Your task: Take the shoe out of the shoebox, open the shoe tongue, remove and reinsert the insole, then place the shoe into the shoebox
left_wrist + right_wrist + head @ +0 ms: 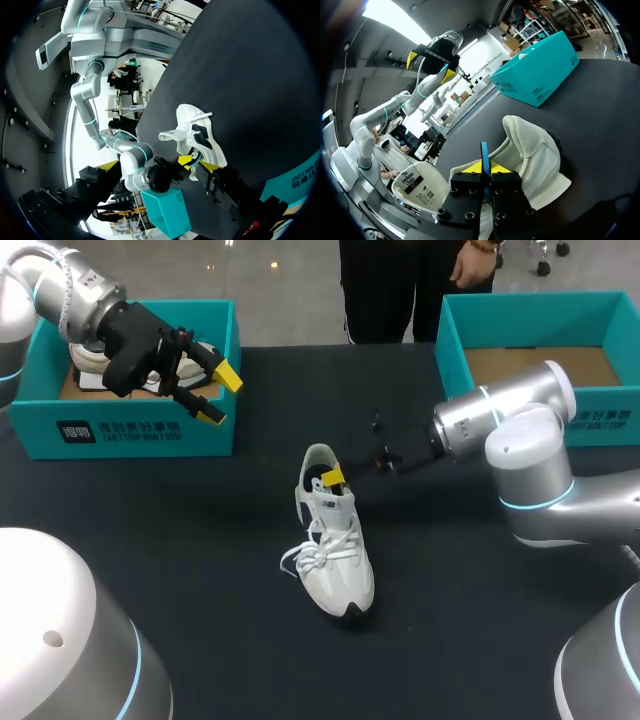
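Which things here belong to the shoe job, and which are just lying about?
Job: white lace-up sneaker; its blue insole, pinched in the right gripper; teal cardboard shoebox at my right, seemingly empty; left gripper, open.
Lying about: second teal shoebox at my left, holding another pale shoe.

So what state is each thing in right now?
White lace-up sneaker: upright on black table, unboxed.
Left teal cardboard shoebox: open, something pale inside.
Right teal cardboard shoebox: open, looks empty.
Left gripper: open.
Right gripper: shut on blue insole.
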### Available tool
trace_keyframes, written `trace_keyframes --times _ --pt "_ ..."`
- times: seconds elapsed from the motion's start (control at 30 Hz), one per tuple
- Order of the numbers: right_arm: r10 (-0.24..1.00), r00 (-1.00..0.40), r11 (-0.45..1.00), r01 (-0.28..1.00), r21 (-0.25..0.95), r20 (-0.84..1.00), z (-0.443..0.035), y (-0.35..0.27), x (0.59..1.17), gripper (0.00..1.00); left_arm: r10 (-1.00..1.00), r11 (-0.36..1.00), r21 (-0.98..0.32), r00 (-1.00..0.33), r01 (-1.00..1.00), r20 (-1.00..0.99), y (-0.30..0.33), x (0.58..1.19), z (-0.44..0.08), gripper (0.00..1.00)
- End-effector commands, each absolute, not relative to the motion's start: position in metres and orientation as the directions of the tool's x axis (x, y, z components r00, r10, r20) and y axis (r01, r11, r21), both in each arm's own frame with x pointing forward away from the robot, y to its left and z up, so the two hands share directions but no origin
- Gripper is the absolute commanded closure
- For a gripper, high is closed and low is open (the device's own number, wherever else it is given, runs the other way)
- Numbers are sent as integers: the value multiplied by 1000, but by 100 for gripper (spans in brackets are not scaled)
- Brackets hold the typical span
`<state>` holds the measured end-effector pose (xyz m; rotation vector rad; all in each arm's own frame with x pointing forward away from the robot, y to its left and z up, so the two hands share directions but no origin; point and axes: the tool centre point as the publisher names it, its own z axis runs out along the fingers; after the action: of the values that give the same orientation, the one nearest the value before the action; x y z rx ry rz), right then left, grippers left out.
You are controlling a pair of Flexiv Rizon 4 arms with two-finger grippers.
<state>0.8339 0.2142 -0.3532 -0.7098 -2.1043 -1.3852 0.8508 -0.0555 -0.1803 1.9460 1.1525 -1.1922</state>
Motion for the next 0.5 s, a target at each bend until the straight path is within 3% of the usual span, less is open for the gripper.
trace_keyframes --times 0.03,0.23,0.33,0.37,0.4,0.5 --pt "147 -722 355 676 646 676 -354 214 828 100 374 -462 35 231 886 -898 -55 850 -180 0" --pt "152 -725 356 674 647 672 -354 214 827 98 374 -462 35 231 886 -898 -55 850 -180 0" --pt "151 -733 356 666 655 663 -352 216 829 76 374 -462 35 231 886 -898 -55 850 -180 0" --pt "150 -737 359 662 658 659 -351 218 829 63 374 -462 35 231 886 -898 -55 850 -180 0" --pt "149 -740 361 659 660 656 -349 219 830 56 374 -462 35 231 886 -898 -55 850 -180 0" --pt "145 -749 372 647 666 646 -346 220 830 55 374 -462 35 231 886 -898 -55 850 -180 0"
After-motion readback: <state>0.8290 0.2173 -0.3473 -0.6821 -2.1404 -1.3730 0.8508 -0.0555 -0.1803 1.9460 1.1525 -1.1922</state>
